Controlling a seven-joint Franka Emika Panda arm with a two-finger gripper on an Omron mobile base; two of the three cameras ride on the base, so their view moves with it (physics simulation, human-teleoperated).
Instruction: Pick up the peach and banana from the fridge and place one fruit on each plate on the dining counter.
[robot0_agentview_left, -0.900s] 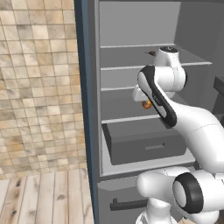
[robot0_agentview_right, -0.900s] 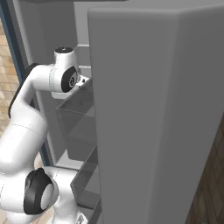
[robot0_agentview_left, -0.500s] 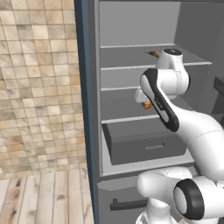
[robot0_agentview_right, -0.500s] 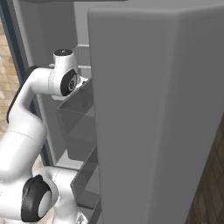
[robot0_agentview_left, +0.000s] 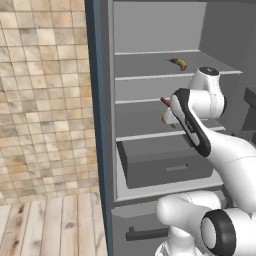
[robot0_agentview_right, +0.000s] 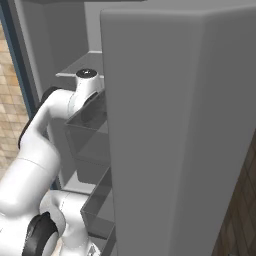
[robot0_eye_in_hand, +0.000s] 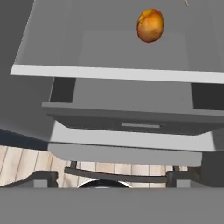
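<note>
The fridge stands open. On its top shelf lies the banana. The peach rests on the middle shelf, ahead of and beyond my gripper in the hand view. From the left base view only an orange sliver of the peach peeks out behind my forearm. My gripper is open, its dark fingertips spread wide with nothing between them, and it is back from the shelf edge, apart from the peach. The plates and the dining counter are out of view.
A grey drawer juts out under the middle shelf, directly below my hand. A small red-brown piece lies on the shelf by my wrist. The fridge door with its bins stands close on my right. A tiled wall is to the left.
The jaws have gone from nearly shut to wide open. My wrist has dropped and pulled back, uncovering the banana on the top shelf. The peach stays on its shelf.
</note>
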